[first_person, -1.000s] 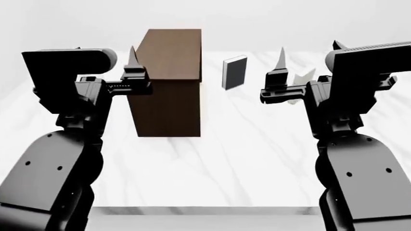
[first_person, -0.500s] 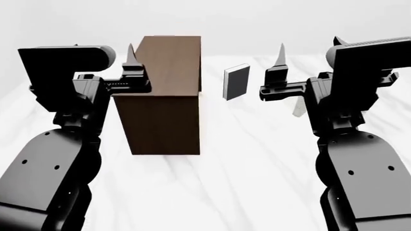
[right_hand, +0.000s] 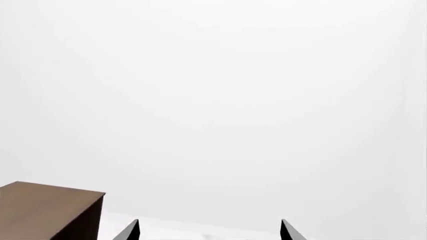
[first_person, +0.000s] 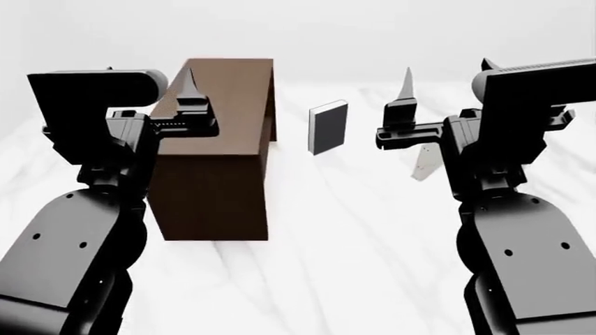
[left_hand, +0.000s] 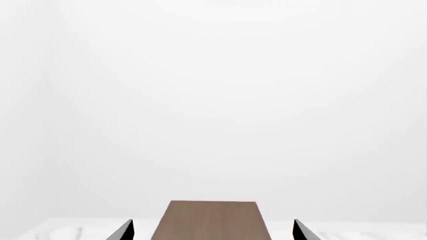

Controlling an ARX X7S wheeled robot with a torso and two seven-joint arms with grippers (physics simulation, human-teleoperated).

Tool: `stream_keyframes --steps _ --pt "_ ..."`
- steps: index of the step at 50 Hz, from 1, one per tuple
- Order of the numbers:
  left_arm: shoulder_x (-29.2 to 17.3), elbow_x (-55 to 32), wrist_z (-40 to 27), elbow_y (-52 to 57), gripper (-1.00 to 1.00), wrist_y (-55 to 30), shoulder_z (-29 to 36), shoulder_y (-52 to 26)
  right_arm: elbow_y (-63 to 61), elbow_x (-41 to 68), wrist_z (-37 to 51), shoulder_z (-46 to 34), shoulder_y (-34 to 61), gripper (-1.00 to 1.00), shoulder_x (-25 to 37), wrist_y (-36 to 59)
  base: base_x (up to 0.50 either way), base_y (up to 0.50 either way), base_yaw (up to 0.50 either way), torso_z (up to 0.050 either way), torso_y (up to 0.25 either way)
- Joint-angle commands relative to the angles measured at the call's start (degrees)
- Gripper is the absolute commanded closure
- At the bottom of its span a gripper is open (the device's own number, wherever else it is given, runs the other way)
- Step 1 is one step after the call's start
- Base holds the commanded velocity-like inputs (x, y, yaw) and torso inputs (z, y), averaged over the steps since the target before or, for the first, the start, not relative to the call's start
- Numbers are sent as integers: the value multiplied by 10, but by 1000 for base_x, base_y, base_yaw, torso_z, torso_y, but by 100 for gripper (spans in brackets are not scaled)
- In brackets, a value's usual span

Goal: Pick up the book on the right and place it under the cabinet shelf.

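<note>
Standing upright on the white table (first_person: pixel 336 230), the book (first_person: pixel 426 162) sits just behind and below your right gripper (first_person: pixel 406 105), long axis vertical. Right arm's nearer; the jaws are spread, holding nothing. Left gripper (first_person: pixel 189 94) idles spread, empty, over the cabinet shelf (first_person: pixel 219 167).

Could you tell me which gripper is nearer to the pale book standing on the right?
Right. The right gripper is raised just above and beside the pale book, which its arm partly hides. The left gripper is far off, over the cabinet.
</note>
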Motion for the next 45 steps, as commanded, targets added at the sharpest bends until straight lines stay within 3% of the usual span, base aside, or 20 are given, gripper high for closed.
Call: stream_keyframes --steps 1,22,45 --pt "-3 -3 -2 -4 -100 6 1 3 1 3 4 -1 -3 -100 1 -2 98 -184 0 0 0" --pt "-9 -8 -9 -4 -100 11 6 8 -3 10 8 -2 -9 -100 5 -5 105 -165 0 0 0" --pt "-17 -17 -19 2 -100 3 5 2 -5 16 14 -7 -8 -100 8 -3 187 -29 0 0 0"
